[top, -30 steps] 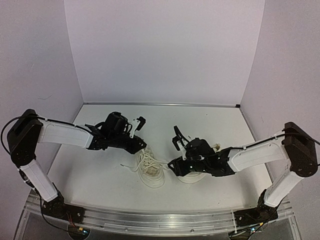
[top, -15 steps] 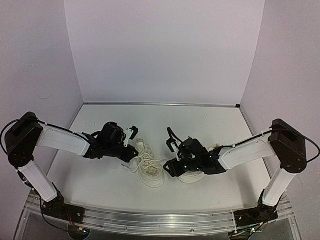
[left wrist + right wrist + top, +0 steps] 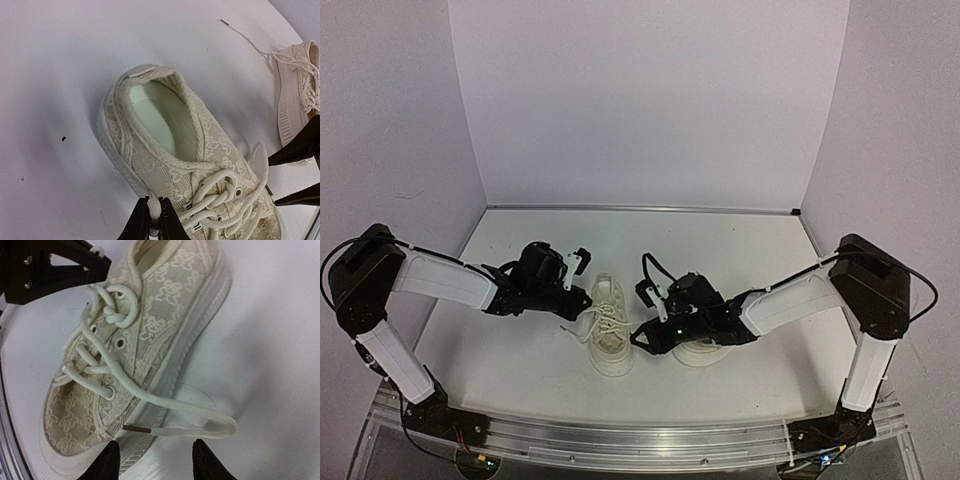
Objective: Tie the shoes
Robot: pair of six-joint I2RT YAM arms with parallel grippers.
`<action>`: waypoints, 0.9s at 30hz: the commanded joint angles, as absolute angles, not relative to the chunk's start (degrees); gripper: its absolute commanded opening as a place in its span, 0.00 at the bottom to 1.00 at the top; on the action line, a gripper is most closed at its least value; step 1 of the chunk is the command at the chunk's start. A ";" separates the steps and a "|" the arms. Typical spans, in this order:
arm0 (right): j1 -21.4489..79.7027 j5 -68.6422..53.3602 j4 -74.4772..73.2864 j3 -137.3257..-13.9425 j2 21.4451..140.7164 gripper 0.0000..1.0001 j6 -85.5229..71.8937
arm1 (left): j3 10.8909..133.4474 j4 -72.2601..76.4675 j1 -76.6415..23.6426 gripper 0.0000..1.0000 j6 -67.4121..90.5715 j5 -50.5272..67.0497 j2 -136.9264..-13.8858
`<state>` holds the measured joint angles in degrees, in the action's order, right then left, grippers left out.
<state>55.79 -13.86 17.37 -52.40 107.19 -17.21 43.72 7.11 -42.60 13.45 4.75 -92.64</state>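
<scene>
currently two shoes noted on the white counter point(image 3: 740, 260). a small cream low-top canvas shoe point(image 3: 608, 335), with patterned fabric and a thick pale ribbed rubber sole, lies near the middle between the two arms, toe toward the near edge, heel toward the back wall. the second cream shoe point(image 3: 705, 350), of the same make, lies just beside it on the right. it is largely covered by the right arm in the top view, while the left wrist view shows part of its side and lacing. the black two-finger left gripper point(image 3: 154, 210) sits at the first shoe's left flank by the upper eyelets, fingers pinched closed on a short run of thin white lace point(image 3: 154, 206). the right gripper point(image 3: 157, 457) hangs beside the right flank of the same shoe, fingers spread apart, gripping nothing. the lacing is crossed through the eyelets, with a loose half-knot point(image 3: 117, 310) at the top of the tongue. one free end runs down over the sole onto the counter and doubles back in a long loop point(image 3: 220, 422). it ends in a dark tip point(image 3: 135, 429) lying against the sole. beyond that half-knot this shoe is untied. whether the second shoe is tied cannot be told.
</scene>
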 commanded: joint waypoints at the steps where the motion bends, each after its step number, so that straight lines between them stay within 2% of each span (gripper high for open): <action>1: 57.00 -21.72 20.18 -53.46 109.65 0.45 -19.67 | 44.46 7.59 -41.60 0.08 12.34 3.95 -92.42; 6: 57.10 -20.00 19.66 -52.03 106.11 0.45 -19.84 | 44.75 6.39 -40.95 0.08 12.37 4.04 -92.29; 13: 57.01 -1.36 3.70 -53.39 99.91 0.41 -16.44 | 45.46 6.05 -40.78 0.09 12.57 4.39 -93.05; 21: 57.04 -3.59 3.79 -55.71 101.07 0.41 -18.24 | 46.17 6.45 -40.78 0.09 12.83 5.47 -94.12; 27: 57.03 1.25 3.17 -59.98 106.21 0.48 -20.47 | 45.97 6.51 -40.77 0.09 12.83 5.53 -93.91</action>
<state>56.93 -3.75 4.30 -56.08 102.64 -18.81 43.90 6.50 -41.26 13.34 5.89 -93.71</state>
